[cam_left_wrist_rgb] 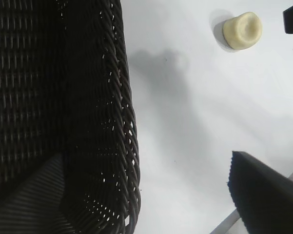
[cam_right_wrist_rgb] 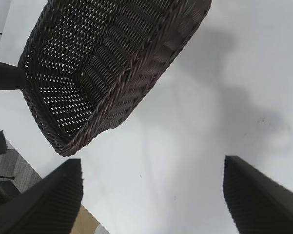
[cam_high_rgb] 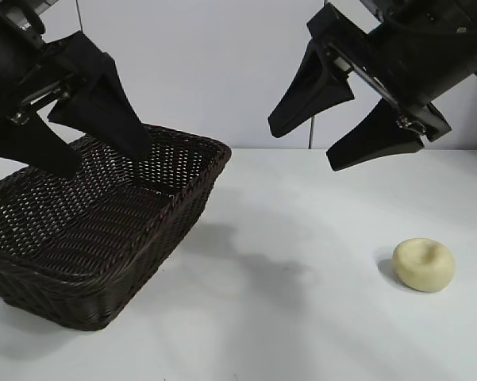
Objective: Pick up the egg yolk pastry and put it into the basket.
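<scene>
Exterior view first: caught the right pincer hanging high over the bench, jaws spread wide and gripping nothing, tilted down toward the middle. Spotted the egg yolk pastry sitting alone on the bench, below and a bit outboard of that pincer, well apart from the basket on the opposite side. Left pincer also gaped wide and empty, parked above the basket's near end, one finger dipping over the weave in the left wrist view. Judged the step as the reach, nothing picked up yet. Probably best handled by swinging the right pincer out over the pastry, dropping straight down with jaws kept wide, straddling the bun across its middle, then squeezing gently, since looked soft enough to squash. Worth lifting clear before crossing to the basket, minding the braided rim and the left arm hanging there. As for looks: small pale cream-yellow bun, rounded, smooth and matte, shallow dimple on top, tiny next to the dark brown wicker with sloping sides.
</scene>
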